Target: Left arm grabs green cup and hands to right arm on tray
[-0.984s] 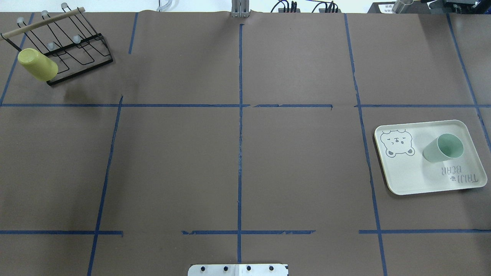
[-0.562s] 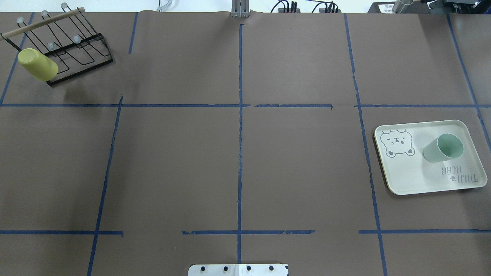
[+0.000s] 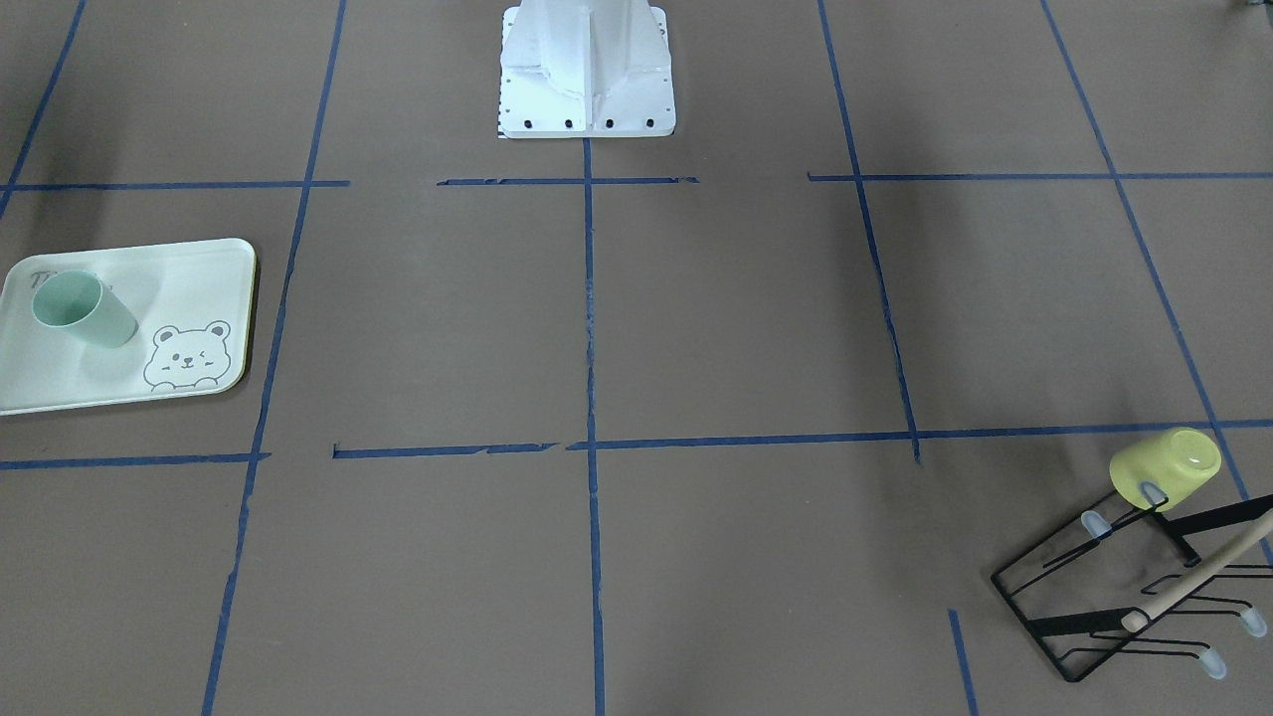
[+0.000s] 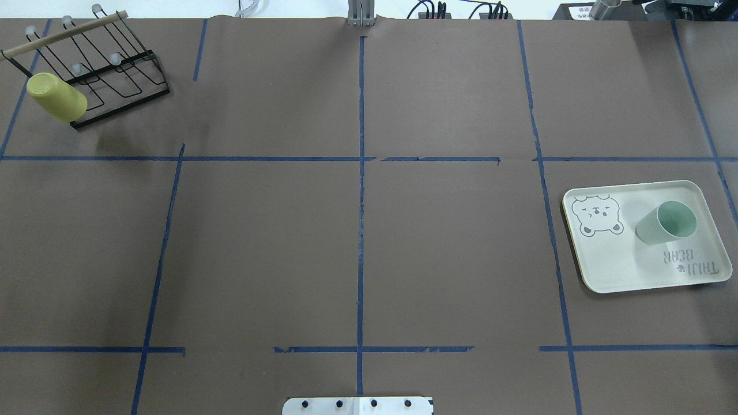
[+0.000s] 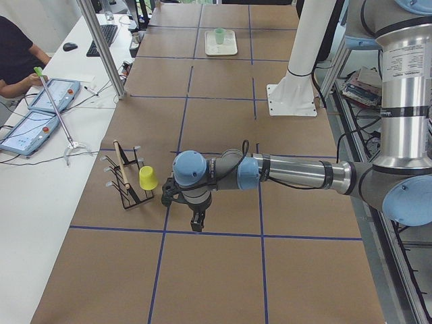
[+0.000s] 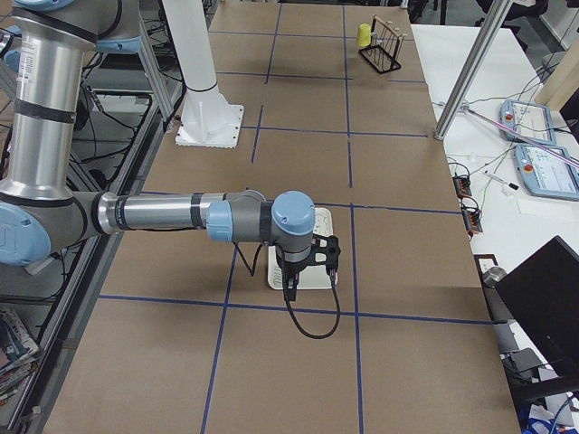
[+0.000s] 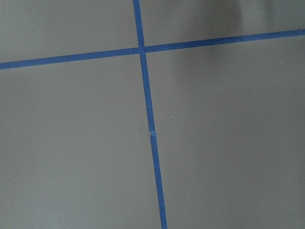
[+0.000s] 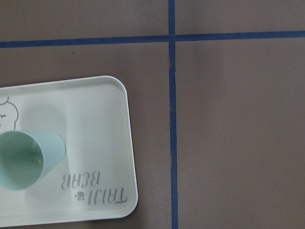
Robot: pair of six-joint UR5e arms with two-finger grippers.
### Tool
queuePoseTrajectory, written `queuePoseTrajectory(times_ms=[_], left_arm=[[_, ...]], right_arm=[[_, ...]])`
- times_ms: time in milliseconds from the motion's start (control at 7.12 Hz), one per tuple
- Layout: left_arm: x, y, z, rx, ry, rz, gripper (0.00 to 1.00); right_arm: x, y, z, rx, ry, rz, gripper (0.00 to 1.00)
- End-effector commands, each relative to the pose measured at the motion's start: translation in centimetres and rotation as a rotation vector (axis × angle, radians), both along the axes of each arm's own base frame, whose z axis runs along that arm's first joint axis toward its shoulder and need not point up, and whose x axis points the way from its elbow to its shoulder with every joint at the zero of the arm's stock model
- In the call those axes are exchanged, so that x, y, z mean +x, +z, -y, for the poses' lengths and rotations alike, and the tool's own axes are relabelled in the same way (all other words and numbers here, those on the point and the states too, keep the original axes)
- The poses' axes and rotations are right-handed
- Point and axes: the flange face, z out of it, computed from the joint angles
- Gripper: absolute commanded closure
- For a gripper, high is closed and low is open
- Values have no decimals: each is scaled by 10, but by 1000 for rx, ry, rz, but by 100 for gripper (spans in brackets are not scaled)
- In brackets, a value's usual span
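The green cup (image 4: 666, 223) stands mouth up on the tray (image 4: 634, 271) at the table's right side. Both also show in the front view, cup (image 3: 82, 308) and tray (image 3: 189, 273), and in the right wrist view, cup (image 8: 26, 160) and tray (image 8: 95, 119). The left gripper (image 5: 197, 224) shows only in the exterior left view, hanging high over bare table beside the rack; it is open. The right gripper (image 6: 290, 287) shows only in the exterior right view, above the tray's near edge; it is open. Neither touches the cup.
A yellow cup (image 4: 56, 97) hangs upside down on a black wire rack (image 4: 115, 75) at the far left corner. The white robot base (image 3: 587, 70) stands at the middle of the near edge. Blue tape lines cross the brown table cover. An operator (image 5: 17, 61) sits at a side desk.
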Motion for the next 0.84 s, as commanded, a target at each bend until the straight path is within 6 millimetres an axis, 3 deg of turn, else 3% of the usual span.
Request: queuePoseTrajectory(times_ms=[0, 703], left_arm=[[0, 6, -1, -12, 0, 4, 0], [0, 7, -1, -13, 1, 3, 0]], right_arm=[[0, 0, 0, 4, 0, 0, 0], [0, -6, -2, 11, 0, 6, 0]])
